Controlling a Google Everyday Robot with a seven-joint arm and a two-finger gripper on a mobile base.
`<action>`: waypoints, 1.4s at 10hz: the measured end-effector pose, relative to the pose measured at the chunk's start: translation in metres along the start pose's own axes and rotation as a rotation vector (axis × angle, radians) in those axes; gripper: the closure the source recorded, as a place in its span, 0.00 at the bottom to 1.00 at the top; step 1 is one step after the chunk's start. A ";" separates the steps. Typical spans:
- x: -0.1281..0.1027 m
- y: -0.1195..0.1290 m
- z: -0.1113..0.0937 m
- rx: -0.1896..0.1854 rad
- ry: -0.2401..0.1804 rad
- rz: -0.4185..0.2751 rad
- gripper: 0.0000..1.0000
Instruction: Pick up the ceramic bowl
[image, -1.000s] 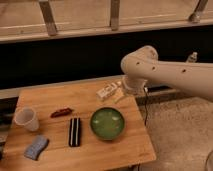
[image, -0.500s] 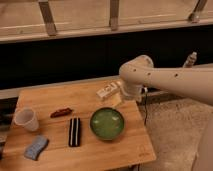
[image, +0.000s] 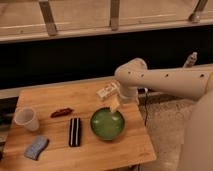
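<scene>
The work surface is a rectangular wooden table (image: 131, 146) with a light bamboo-like grain. Behind it runs a dark horizontal band, with pale metal railing posts (image: 48, 17) above. Speckled grey floor (image: 165, 131) lies to the right of the table.

The ceramic bowl (image: 106, 125) sits upright on the table's right half, about midway between the front and back edges. It is round, shallow and glossy green, with a darker rim, and it is wider than the cup.

The gripper (image: 114, 104) hangs at the end of a smooth cream-coloured arm (image: 165, 80) that enters from the right. It is directly above the bowl's far rim, though whether its tip touches that rim cannot be confirmed. Whether the gripper is open or closed cannot be determined, and nothing is visibly held.

Other items on the table:
- a translucent white plastic cup (image: 26, 119), upright at the left edge;
- a small dark red elongated object (image: 61, 112);
- a black rectangular bar (image: 75, 132), just left of the bowl;
- a blue-grey soft pad (image: 36, 147) at the front left corner.
</scene>
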 end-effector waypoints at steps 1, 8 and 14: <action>0.004 0.000 0.019 -0.006 0.030 0.003 0.20; 0.022 0.019 0.132 -0.162 0.206 0.026 0.31; 0.023 0.022 0.130 -0.195 0.199 0.018 0.92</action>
